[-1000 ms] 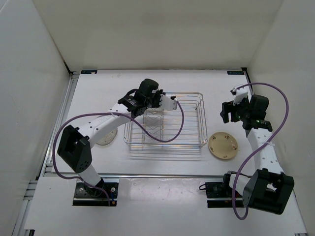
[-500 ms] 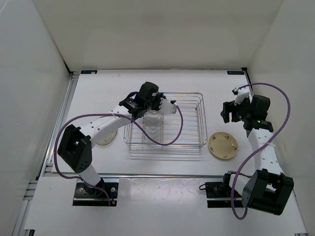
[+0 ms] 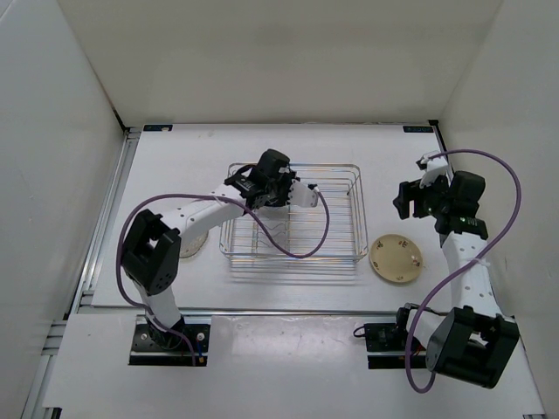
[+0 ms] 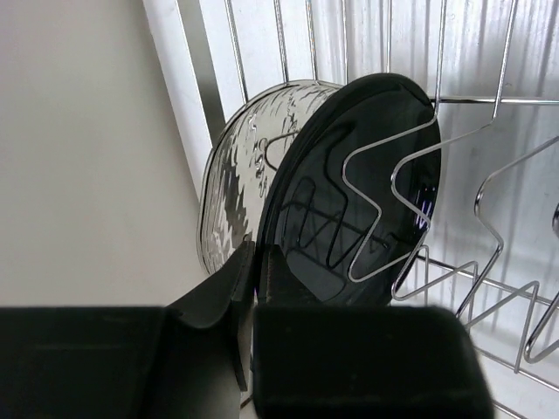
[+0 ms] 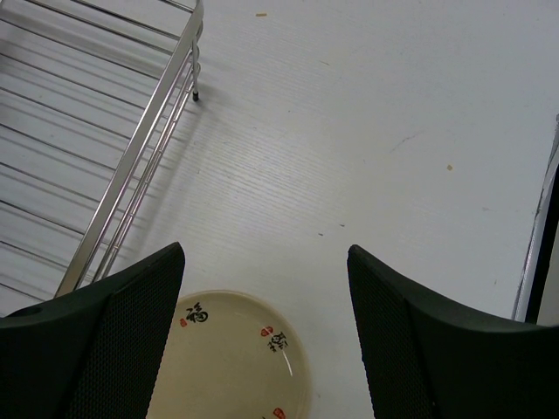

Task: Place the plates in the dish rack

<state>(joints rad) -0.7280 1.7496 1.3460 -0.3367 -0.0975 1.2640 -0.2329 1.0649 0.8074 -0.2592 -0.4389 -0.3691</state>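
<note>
In the left wrist view the glossy black plate [image 4: 314, 175] stands on edge among the V-shaped dividers of the chrome dish rack [image 4: 498, 100]. The clear glass plate [image 4: 240, 175] stands upright just behind it. My left gripper [image 4: 255, 257] is shut on the black plate's upper rim. From above, it [image 3: 272, 194] hangs over the rack's [image 3: 293, 255] back left part. The cream-yellow plate [image 3: 396, 259] lies flat on the table right of the rack. My right gripper [image 5: 265, 253] is open and empty above that plate [image 5: 231, 362]. The white plate [image 3: 185, 249] lies left of the rack, partly under my left arm.
The rack's right wall [image 5: 131, 157] runs along the left of the right wrist view. White walls enclose the table on three sides. A metal rail [image 3: 105, 218] borders the table's left edge. Purple cables loop from both arms over the rack and the right side.
My left gripper has shifted right over the rack's back left part and its forearm has swung closer to the rack. The right arm has barely moved.
</note>
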